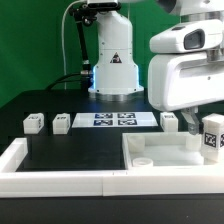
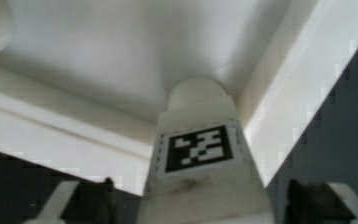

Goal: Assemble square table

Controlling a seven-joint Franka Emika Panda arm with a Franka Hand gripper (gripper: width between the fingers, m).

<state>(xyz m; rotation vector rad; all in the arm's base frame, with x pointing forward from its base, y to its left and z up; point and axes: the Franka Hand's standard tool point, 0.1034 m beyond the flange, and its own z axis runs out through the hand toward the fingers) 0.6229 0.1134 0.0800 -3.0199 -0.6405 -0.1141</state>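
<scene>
My gripper (image 1: 207, 127) hangs at the exterior view's right, closing on a white leg block (image 1: 212, 137) with a black-and-white tag. It is above the right part of the square table slab (image 1: 165, 158), which lies flat at the front right with a round corner hole showing. In the wrist view the leg (image 2: 199, 140) stands between the dark pads of my gripper (image 2: 197, 208), its tag facing the camera, with the white slab (image 2: 140, 50) beyond it. Three more leg blocks stand on the black surface: two at the left (image 1: 34, 123) (image 1: 62, 123) and one (image 1: 170, 120) behind the slab.
The marker board (image 1: 112, 120) lies in the middle in front of the robot base (image 1: 116, 75). A long white rail (image 1: 60, 180) borders the black surface along the front and the left side.
</scene>
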